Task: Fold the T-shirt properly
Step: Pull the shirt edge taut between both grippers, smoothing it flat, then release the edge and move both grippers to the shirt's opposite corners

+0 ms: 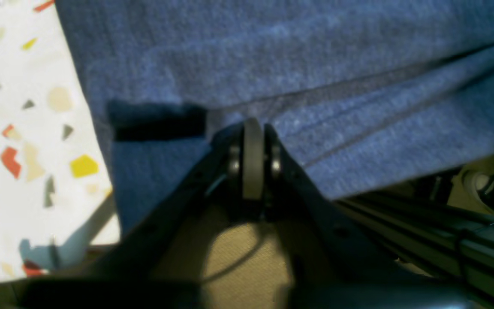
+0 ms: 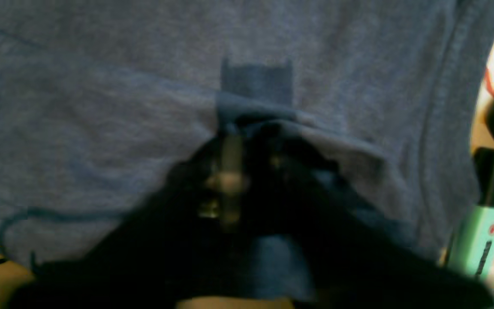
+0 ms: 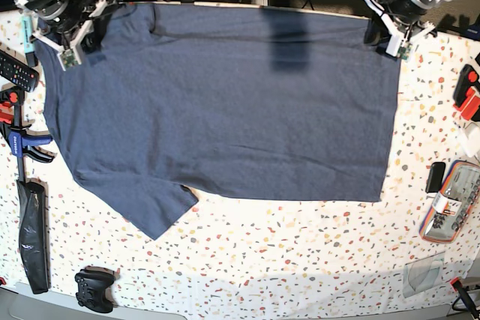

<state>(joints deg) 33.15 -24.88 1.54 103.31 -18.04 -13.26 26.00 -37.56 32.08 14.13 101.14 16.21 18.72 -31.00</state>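
The navy-blue T-shirt (image 3: 225, 103) lies spread flat on the speckled table (image 3: 300, 252), plain side up, one sleeve at the lower left. My left gripper (image 3: 373, 31) is at the shirt's far right corner. In the left wrist view the left gripper (image 1: 253, 128) is shut on the hem of the shirt (image 1: 315, 64). My right gripper (image 3: 88, 35) is at the far left corner by the other sleeve. In the right wrist view the right gripper (image 2: 251, 124) is blurred and shut on a bunched fold of the shirt (image 2: 101, 107).
A remote (image 3: 13, 69), a blue clamp (image 3: 19, 136) and a black pouch (image 3: 34, 237) lie along the left edge. A game controller (image 3: 94, 288) sits front left. A red tool (image 3: 469, 91) and a case (image 3: 450, 201) lie right. A green marker (image 2: 478, 231) is beside the right gripper.
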